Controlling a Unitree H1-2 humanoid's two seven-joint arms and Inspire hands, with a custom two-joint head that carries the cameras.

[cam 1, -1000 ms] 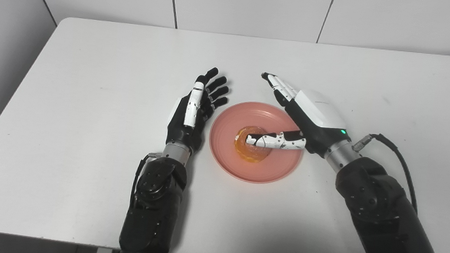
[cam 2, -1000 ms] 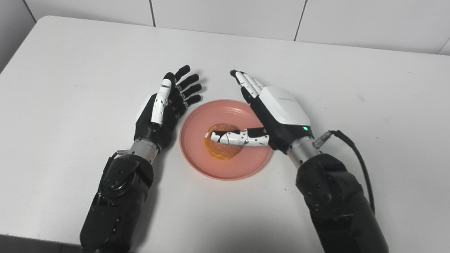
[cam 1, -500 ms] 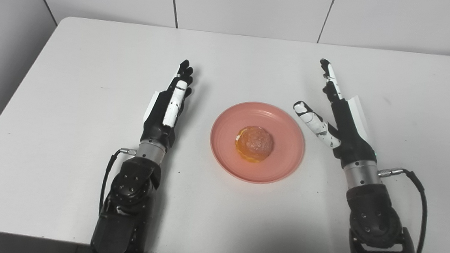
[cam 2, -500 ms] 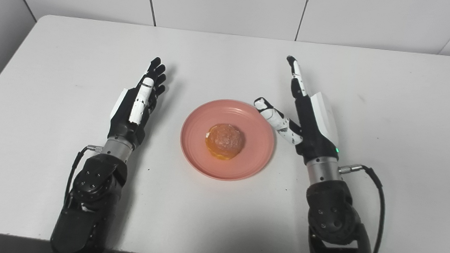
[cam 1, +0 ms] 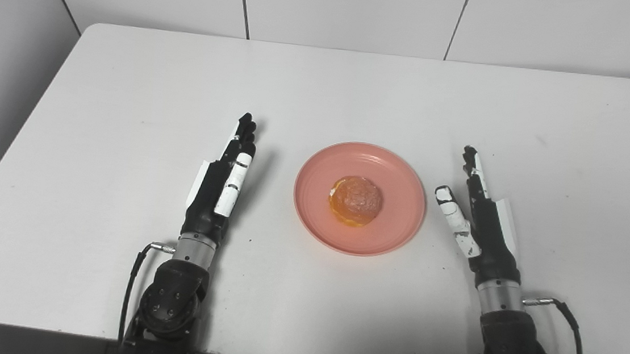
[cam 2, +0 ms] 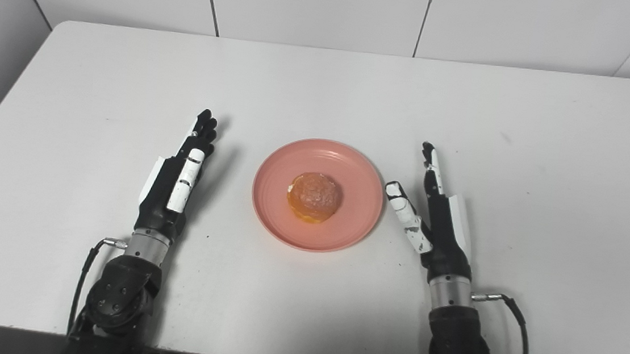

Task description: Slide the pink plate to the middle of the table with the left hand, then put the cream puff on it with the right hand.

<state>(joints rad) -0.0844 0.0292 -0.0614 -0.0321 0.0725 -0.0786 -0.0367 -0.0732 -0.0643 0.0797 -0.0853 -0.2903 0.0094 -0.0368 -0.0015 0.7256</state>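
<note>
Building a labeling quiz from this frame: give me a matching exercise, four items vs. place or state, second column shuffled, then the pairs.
Items:
1. cream puff
2. pink plate
3. left hand
4. right hand

Places or states:
A. open, right of the plate
B. mid-table, between the hands
C. open, left of the plate
D. resting on the plate

Pairs: 1-D, 2-B, 3-C, 4-A

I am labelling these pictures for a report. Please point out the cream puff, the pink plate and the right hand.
cream puff point(cam 1: 355, 199), left eye view, middle of its browned top.
pink plate point(cam 1: 400, 179), left eye view, bare rim at the right.
right hand point(cam 2: 443, 225), right eye view, middle of the hand.
</note>
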